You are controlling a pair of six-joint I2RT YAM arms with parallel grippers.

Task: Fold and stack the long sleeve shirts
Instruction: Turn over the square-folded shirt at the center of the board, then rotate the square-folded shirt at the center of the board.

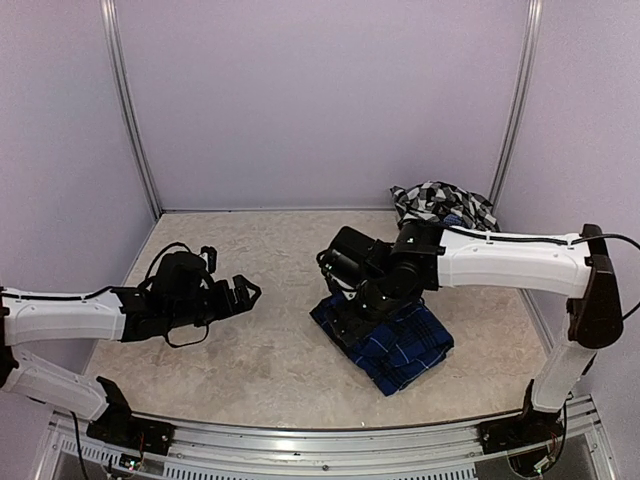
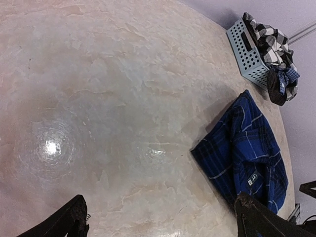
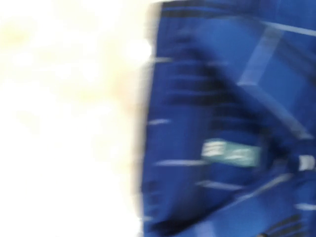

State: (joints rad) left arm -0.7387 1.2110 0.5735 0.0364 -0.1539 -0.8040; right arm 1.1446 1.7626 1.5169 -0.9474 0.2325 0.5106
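The navy plaid shirt (image 1: 400, 345) lies bunched on the desk (image 1: 250, 360), front right. The right arm (image 1: 500, 262) bends low over it, and its right fingers are open. The left fingers (image 1: 245, 288) hover spread wide and empty. The checked shirt (image 1: 440, 203) fills the far basket (image 2: 244, 47).

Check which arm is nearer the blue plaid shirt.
Right. The right arm hangs directly over the blue plaid shirt, its end at the cloth. The left arm sits apart to the shirt's left, over bare table.
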